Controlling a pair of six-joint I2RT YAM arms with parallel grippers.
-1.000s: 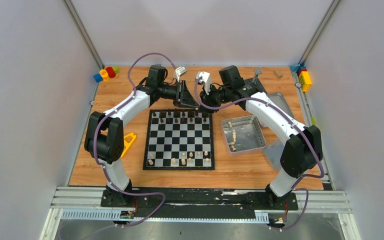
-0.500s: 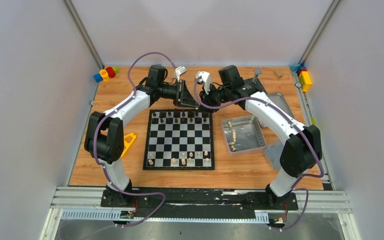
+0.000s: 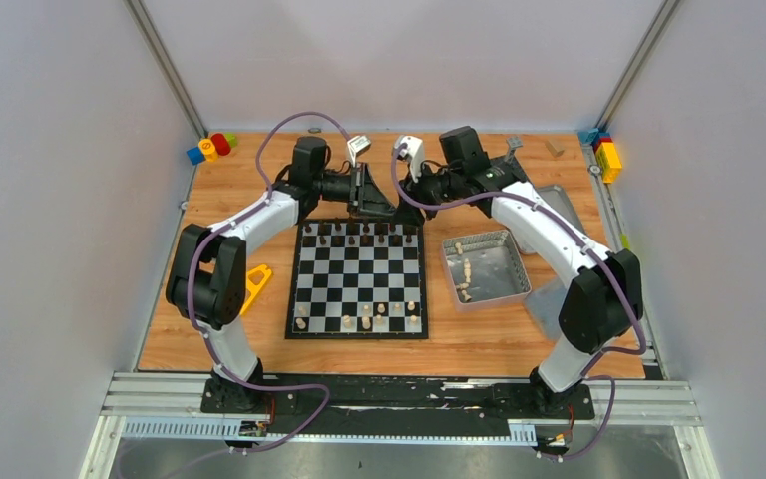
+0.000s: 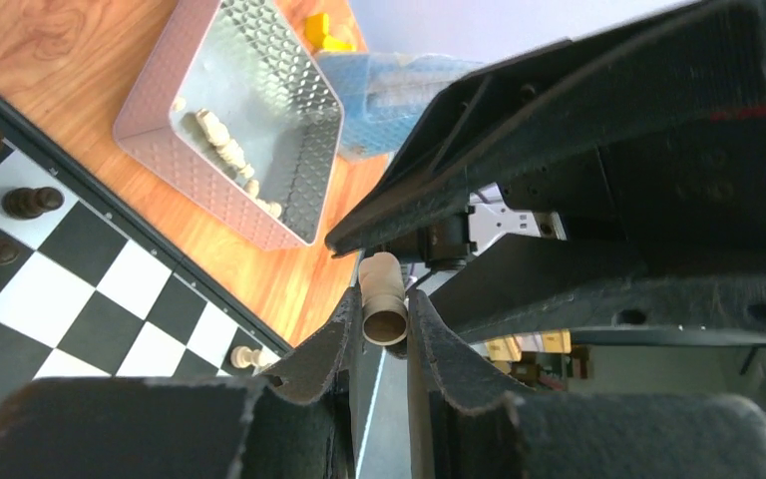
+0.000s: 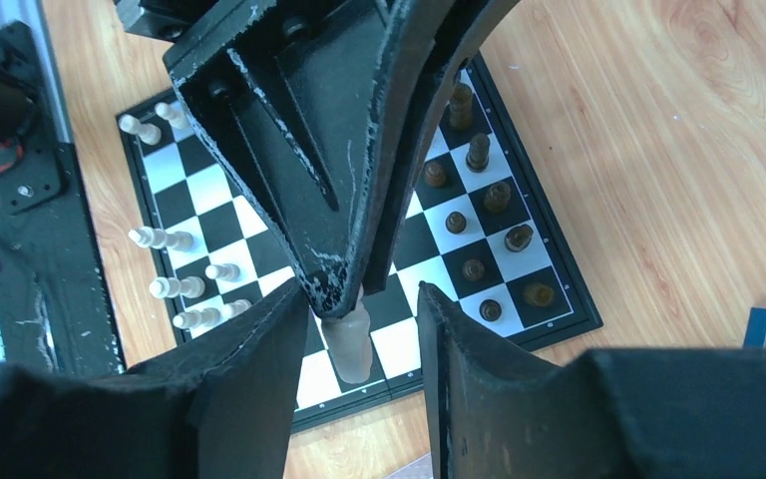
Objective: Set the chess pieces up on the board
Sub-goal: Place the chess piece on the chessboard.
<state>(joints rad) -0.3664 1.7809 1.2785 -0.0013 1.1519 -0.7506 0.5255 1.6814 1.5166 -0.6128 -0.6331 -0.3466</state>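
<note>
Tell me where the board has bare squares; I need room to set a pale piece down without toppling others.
On the board, the middle rows are bare, bordered by dark pieces on the far side and pale pieces nearer. The near-left squares have gaps too. Crowded: the far rows, where the left gripper, holding a pale piece, meets the right gripper.

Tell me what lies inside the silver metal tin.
Pale chess pieces lie on the floor of the tin. In the left wrist view its near wall covers part of it.
</note>
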